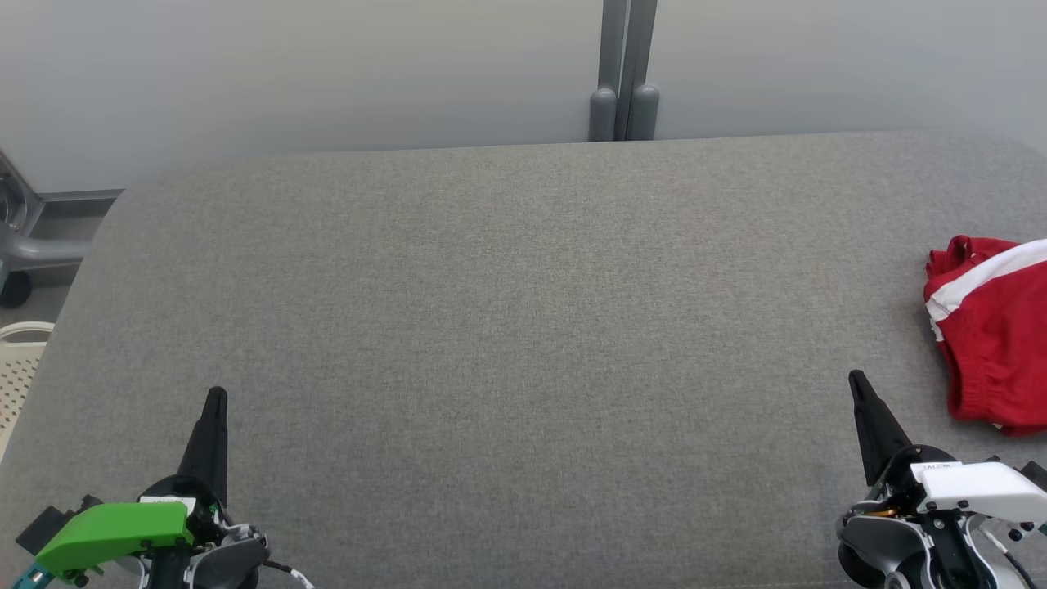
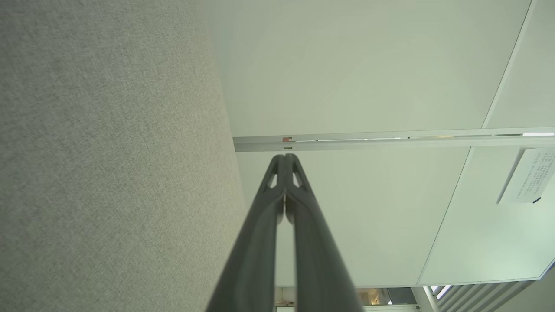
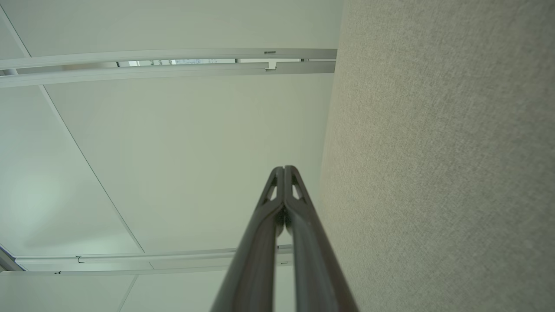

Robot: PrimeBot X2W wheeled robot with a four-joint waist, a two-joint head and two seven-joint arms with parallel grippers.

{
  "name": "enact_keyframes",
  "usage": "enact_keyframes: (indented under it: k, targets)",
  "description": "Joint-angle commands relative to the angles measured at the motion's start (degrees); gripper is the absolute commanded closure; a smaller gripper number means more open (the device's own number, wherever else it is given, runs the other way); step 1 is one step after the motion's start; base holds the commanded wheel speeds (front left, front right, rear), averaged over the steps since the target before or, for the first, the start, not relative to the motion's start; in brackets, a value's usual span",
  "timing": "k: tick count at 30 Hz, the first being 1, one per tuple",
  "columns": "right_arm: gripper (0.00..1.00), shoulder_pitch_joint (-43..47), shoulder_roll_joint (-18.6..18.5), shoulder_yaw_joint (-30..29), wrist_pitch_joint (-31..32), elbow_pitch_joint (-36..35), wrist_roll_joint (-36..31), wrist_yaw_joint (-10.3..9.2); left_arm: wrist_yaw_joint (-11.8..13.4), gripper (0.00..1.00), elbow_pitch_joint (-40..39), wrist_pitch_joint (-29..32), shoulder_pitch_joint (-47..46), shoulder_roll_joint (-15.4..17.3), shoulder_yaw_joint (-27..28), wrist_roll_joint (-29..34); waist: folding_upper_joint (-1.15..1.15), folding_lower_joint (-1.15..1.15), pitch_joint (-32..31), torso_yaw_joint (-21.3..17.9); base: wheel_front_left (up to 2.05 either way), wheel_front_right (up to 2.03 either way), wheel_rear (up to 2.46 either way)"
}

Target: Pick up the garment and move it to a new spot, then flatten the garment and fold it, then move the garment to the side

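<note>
Red garment [image 1: 994, 327] near the right tool [image 1: 857, 383], to its right.

1. A red garment [image 1: 994, 352] with a broad white stripe was seen at the far right of the head view (partly cut off by the frame edge).
2. It was bunched into a compact bundle, a gathered edge nearest.
3. It was laid on the grey fabric surface [image 1: 523, 327].

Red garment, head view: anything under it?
The red garment lies on the grey fabric surface. Anything beneath it is covered; its right part runs out of frame.
</note>
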Motion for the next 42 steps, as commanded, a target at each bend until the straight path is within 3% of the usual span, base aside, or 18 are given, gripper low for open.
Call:
enact_keyframes:
  k: [1, 42]
  targets:
    - [1.0, 0.5, -0.2, -0.2, 0.2, -0.3, 0.3, 0.02, -0.3, 1.0, -0.1, 0.1, -0.6, 0.0, 0.1, 0.0, 0.0, 0.0, 0.0, 0.0, 0.0, 0.0, 0.0]
    - [1.0, 0.4, -0.2, -0.2, 0.2, -0.3, 0.4, 0.02, -0.3, 1.0, -0.1, 0.1, -0.6, 0.0, 0.1, 0.0, 0.0, 0.0, 0.0, 0.0, 0.0, 0.0, 0.0]
